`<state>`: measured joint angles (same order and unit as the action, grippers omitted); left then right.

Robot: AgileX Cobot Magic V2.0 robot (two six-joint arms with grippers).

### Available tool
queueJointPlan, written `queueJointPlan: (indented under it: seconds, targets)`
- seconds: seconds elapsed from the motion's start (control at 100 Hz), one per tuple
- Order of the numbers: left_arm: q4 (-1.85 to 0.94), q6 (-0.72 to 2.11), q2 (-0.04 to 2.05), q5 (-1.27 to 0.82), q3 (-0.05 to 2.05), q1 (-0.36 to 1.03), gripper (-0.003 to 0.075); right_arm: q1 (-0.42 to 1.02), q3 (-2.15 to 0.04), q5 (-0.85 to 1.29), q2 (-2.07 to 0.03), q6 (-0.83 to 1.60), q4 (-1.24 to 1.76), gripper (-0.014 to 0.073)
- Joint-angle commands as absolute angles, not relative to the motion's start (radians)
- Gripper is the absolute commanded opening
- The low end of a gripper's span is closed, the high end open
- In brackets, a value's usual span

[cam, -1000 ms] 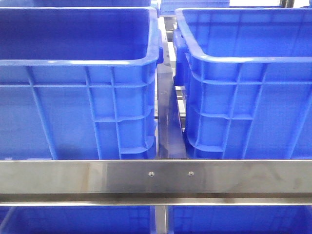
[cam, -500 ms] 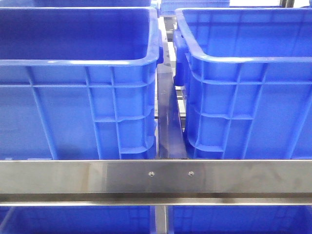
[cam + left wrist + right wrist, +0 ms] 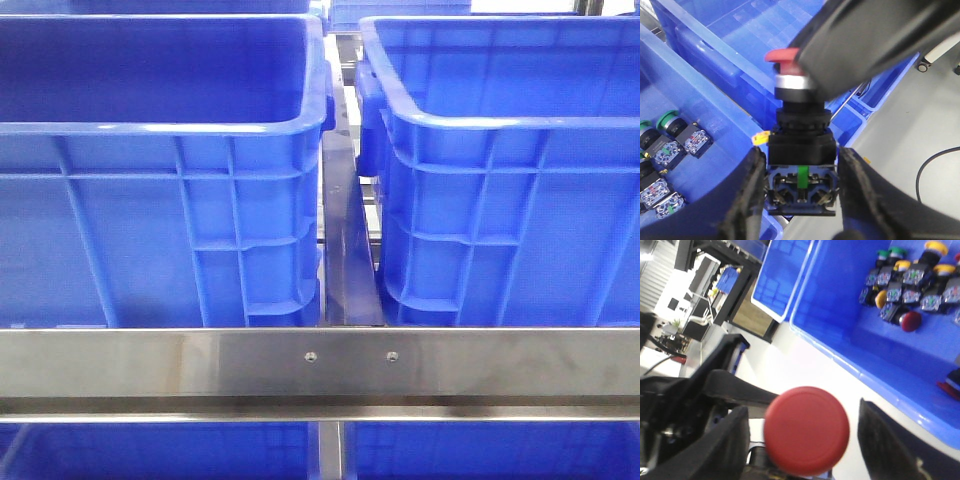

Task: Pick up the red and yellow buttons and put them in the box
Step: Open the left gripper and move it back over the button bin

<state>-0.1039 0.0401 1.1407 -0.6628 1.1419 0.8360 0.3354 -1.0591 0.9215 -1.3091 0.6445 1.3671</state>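
Note:
My left gripper is shut on the black body of a red button, which it holds upright above a blue crate's rim. My right gripper is open, its fingers apart on either side of the button's round red cap without touching it. A black part of the right arm covers part of the cap in the left wrist view. Yellow buttons and another red one lie in a blue crate. No gripper shows in the front view.
Two large blue crates stand side by side behind a steel rail, with a narrow gap between them. Green-capped buttons lie in the crate under my left gripper. Grey floor lies beyond.

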Motion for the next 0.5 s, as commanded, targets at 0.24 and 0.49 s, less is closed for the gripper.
queueJointPlan:
  seconds: [0.24, 0.49]
  targets:
    - [-0.119, 0.039, 1.117, -0.588, 1.173, 0.845, -0.0019, 0.341, -1.101, 0.916, -1.301, 0.665, 1.440, 0.0311]
    - [-0.119, 0.039, 1.117, -0.588, 1.173, 0.845, 0.0052, 0.341, -1.101, 0.918, -1.301, 0.665, 1.440, 0.0171]
